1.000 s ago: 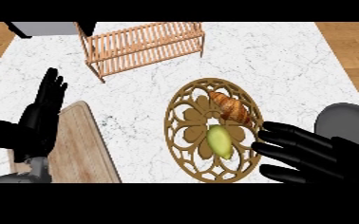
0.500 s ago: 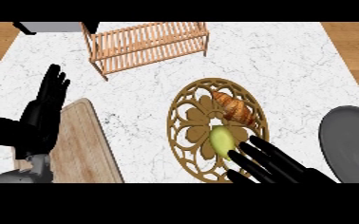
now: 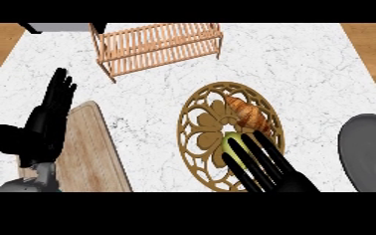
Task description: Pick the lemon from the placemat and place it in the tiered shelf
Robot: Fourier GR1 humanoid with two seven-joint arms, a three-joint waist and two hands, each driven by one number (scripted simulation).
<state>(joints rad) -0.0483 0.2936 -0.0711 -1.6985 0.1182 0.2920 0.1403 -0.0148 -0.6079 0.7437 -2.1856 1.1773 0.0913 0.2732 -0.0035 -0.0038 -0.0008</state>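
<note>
Head view, looking steeply down on a white marble counter (image 3: pixel 308 69). A round, gold-coloured openwork placemat (image 3: pixel 182 134) sits right of centre. On it lie a brown croissant (image 3: pixel 248 113) and, just below it, a yellow-green lemon (image 3: pixel 231 143).

The robot's right hand (image 3: pixel 275 176) comes in from the lower edge and lies over the near part of the placemat. Its black fingers (image 3: pixel 253 152) are straight and spread, their tips over the lemon and hiding part of it. The hand is open; nothing is curled round the fruit, and the lemon sits on the placemat, not lifted.

The left hand (image 3: pixel 51 114) rests open at the far left, fingers up, partly over a wooden cutting board (image 3: pixel 92 149). The tiered shelf (image 3: pixel 158 45), a slatted wooden rack, stands at the top of the counter, well apart from the placemat and up to the left of it. A dark grey plate (image 3: pixel 360 149) shows at the right edge.

As I read it, this is the reach-and-grasp step, with the task near its beginning. The next move would call for the fingers and thumb to close round the lemon (the thumb is not clearly seen from here). That has to happen without snagging the croissant close to the fruit's far side. A round lemon could roll on the openwork surface if nudged sideways. After that come a lift and a carry across the bare counter toward the shelf.
</note>
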